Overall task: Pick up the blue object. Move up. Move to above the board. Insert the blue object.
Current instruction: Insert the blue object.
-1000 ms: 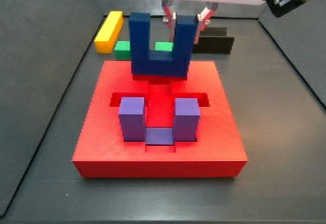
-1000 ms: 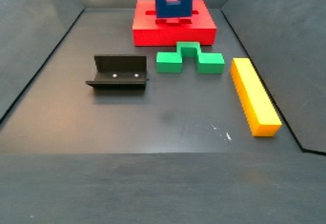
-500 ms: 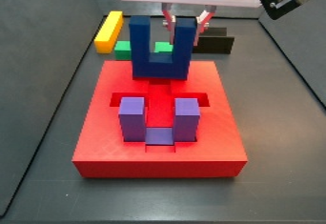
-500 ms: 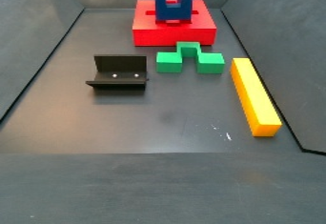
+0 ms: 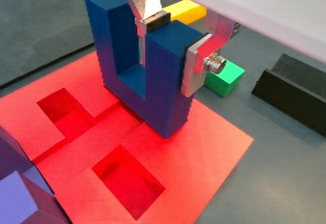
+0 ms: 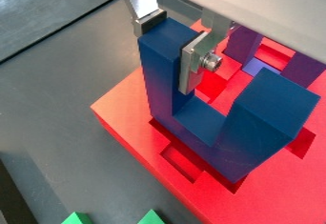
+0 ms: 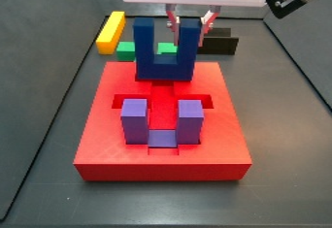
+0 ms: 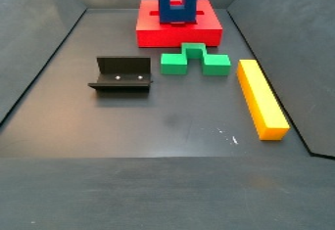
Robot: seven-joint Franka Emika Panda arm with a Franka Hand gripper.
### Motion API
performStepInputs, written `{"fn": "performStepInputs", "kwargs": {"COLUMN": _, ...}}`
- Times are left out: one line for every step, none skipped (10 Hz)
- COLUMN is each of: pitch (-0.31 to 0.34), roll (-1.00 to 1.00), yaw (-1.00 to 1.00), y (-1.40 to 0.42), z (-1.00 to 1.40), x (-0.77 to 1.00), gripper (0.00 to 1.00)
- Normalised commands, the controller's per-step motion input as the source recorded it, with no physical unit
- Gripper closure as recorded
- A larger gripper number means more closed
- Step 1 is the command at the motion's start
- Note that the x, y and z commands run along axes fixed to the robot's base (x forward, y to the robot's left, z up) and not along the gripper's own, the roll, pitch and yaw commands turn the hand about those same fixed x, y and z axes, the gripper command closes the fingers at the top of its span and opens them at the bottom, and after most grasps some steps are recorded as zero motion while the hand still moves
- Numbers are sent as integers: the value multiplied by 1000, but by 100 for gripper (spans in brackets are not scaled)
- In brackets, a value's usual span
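A silver two-plate pincer [image 6: 170, 39] clamps one upright prong of a dark blue U-shaped block [image 6: 219, 109], whose base bar sits at a recess in the large flat red slab [image 6: 130, 112]. A lighter purple block [image 6: 274, 58] stands beyond it on the slab, with the dark grey desk [image 6: 57, 94] alongside.

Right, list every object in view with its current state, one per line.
gripper: above the board's far end, shut on one prong of the blue object
blue object: upright, prongs up, base at the board
board: flat on the floor
purple block: upright, seated in the board
green block: loose on floor
yellow bar: lying flat
fixture: standing, empty
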Motion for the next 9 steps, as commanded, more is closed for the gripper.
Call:
{"fn": "performStepInputs", "kwargs": {"pitch": -179, "roll": 159, "yaw": 29, "y": 60, "z": -129, "x": 49, "gripper": 100}}
{"fn": "performStepInputs", "kwargs": {"pitch": -131, "roll": 160, "yaw": 9, "y": 29, "z": -106, "x": 0, "gripper": 100}}
{"fn": "performStepInputs", "kwargs": {"pitch": -139, "roll": 147, "yaw": 0, "y": 0, "z": -114, "x": -26, "gripper": 100}}
{"fn": "performStepInputs", "kwargs": {"pitch": -154, "roll": 121, "yaw": 0, "y": 0, "z": -114, "x": -60, "gripper": 100}}
{"fn": "performStepInputs", "kwargs": {"pitch": -167, "roll": 100, "yaw": 0, "y": 0, "z": -114, "x": -103, "gripper": 100}}
{"fn": "performStepInputs", "kwargs": {"pitch": -167, "roll": 17, "yaw": 0, "y": 0, "z": -83, "x": -137, "gripper": 100}}
{"fn": "performStepInputs", "kwargs": {"pitch": -177, "roll": 0, "yaw": 0, "y": 0, "z": -77, "x": -129, "gripper": 100}}
{"fn": "performStepInputs", "kwargs": {"pitch": -186, "roll": 0, "yaw": 0, "y": 0, "z": -51, "x": -149, "gripper": 100}}
{"fn": "performStepInputs", "kwargs": {"pitch": -201, "roll": 0, "yaw": 0, "y": 0, "z": -43, "x": -191, "gripper": 100}}
